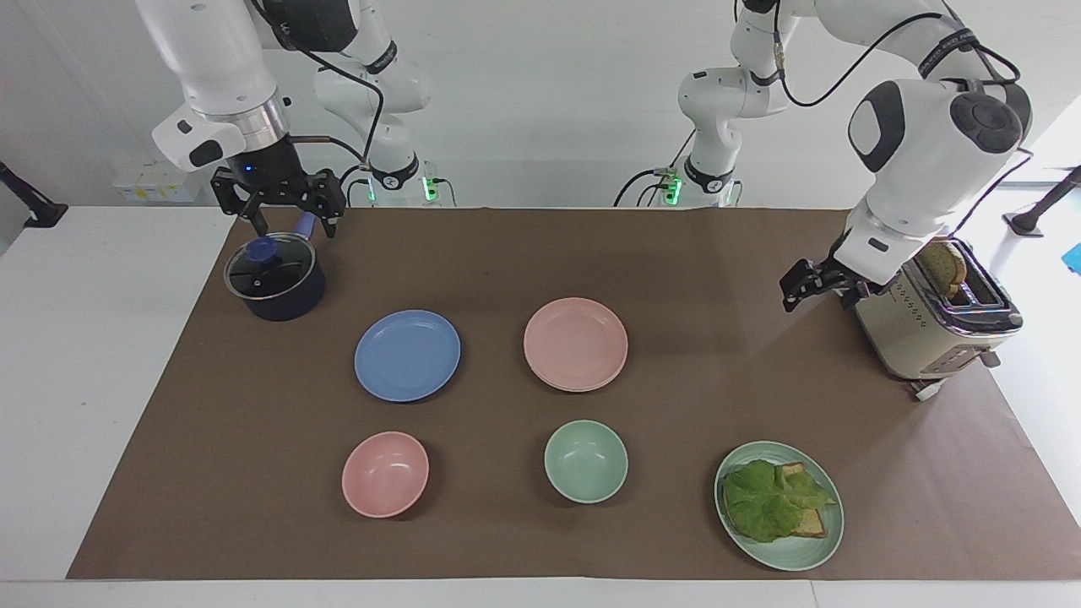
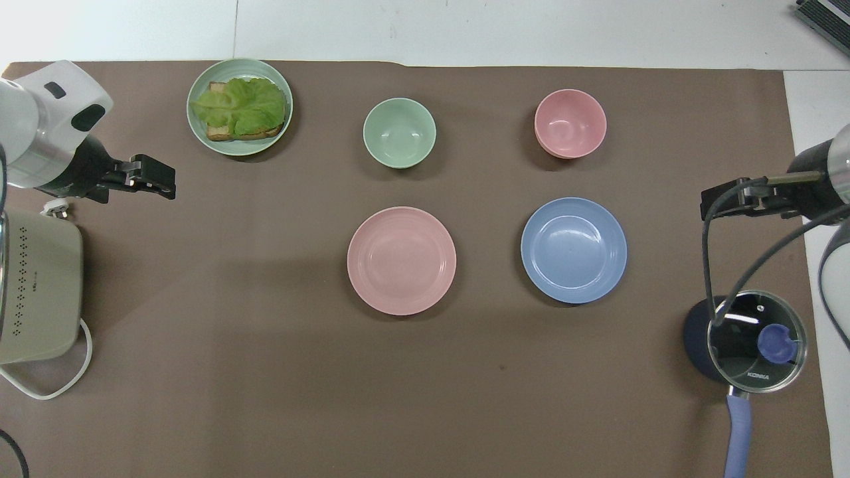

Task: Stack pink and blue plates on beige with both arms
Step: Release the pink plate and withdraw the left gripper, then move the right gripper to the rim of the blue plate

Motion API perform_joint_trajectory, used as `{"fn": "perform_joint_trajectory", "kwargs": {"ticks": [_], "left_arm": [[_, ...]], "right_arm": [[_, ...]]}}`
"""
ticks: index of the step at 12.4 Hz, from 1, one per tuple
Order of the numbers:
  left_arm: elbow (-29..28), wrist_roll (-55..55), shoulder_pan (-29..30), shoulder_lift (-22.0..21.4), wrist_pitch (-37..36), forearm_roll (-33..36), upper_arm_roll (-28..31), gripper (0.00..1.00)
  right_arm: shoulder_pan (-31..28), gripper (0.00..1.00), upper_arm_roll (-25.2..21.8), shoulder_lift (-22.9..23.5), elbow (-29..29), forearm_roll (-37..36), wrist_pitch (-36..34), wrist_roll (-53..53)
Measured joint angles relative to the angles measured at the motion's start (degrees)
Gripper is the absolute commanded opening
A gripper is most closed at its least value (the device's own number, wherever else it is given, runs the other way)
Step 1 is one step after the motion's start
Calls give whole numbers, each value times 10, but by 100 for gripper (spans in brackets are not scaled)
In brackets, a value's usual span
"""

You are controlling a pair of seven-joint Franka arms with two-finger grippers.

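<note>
Pink plate (image 1: 575, 342) sits on beige; both end effectors, left (image 1: 817, 285) and right (image 1: 279, 203), gape empty; blue plate (image 1: 407, 355) could slide at pickup.

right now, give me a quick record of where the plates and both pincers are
pink plate: lying on the beige plate, mid mat
blue plate: alone on the mat beside that stack, toward the right arm's end
left pincer: empty, raised beside the toaster
right pincer: open, empty, over the lidded pot
left to do: blue plate onto the stack
</note>
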Motion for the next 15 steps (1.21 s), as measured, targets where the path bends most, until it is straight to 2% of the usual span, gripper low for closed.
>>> {"fn": "perform_joint_trajectory", "kwargs": {"ticks": [3, 6, 10, 12, 15], "left_arm": [[1, 3, 0, -31, -25, 0, -1, 100], [1, 9, 0, -41, -27, 0, -1, 100], [1, 9, 18, -42, -27, 0, 3, 100], [1, 11, 26, -42, -27, 0, 4, 100], [1, 11, 26, -42, -27, 0, 2, 100]], "right_arm": [[0, 100, 0, 0, -12, 0, 45, 0], [0, 100, 0, -2, -40, 0, 92, 0], [0, 100, 0, 2, -120, 0, 185, 0], [1, 100, 0, 23, -162, 0, 241, 0], [2, 100, 1, 77, -189, 0, 317, 0]]}}
